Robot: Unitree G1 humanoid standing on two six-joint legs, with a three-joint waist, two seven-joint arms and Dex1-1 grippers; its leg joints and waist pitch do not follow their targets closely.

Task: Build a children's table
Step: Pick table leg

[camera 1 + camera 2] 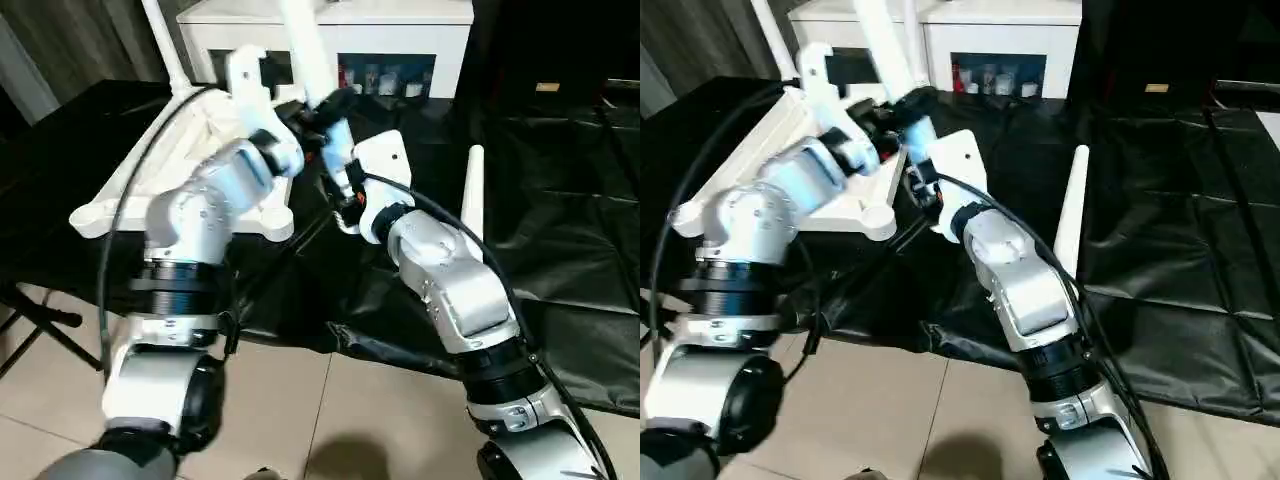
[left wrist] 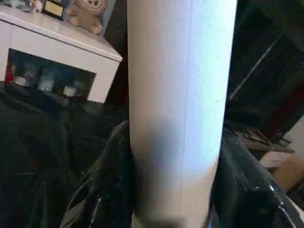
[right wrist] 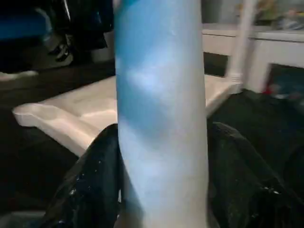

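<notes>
- Right tool (image 3: 161,190) pinching long white tapered plastic leg (image 3: 161,95); left tool (image 2: 175,199) likewise.
- From head: another white leg (image 1: 470,200) beside right forearm, on black-covered surface (image 1: 580,250).
- Right wrist: ribbed white rectangular tabletop (image 3: 80,114) behind.

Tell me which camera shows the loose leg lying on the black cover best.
The right eye view: the loose leg lies mostly unobstructed beside the right forearm. The left eye view shows it too, partly behind that forearm; the wrist views show the held leg instead.
</notes>
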